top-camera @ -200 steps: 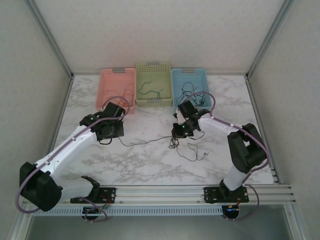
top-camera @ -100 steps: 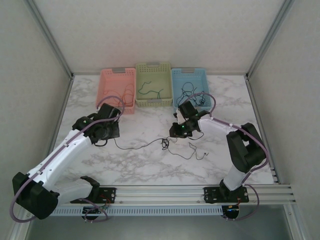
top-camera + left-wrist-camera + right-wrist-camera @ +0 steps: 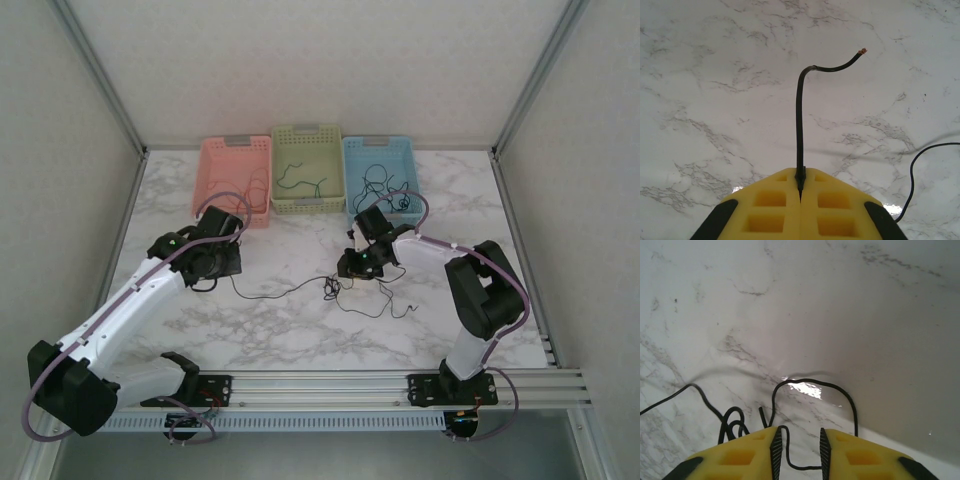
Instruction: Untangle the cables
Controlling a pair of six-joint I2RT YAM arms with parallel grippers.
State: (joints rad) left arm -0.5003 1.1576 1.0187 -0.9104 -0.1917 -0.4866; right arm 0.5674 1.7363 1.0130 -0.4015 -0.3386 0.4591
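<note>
Both arms reach forward | left fingers clamp black cable | right fingers parted

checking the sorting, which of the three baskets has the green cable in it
The middle, pale green basket: a green cable lies inside it. The pink basket on its left and the blue basket on its right hold none that colour.

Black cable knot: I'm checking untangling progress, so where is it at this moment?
In the top view, the black cable's knot lies on the marble table near its centre, just left of the right gripper's fingers.
</note>
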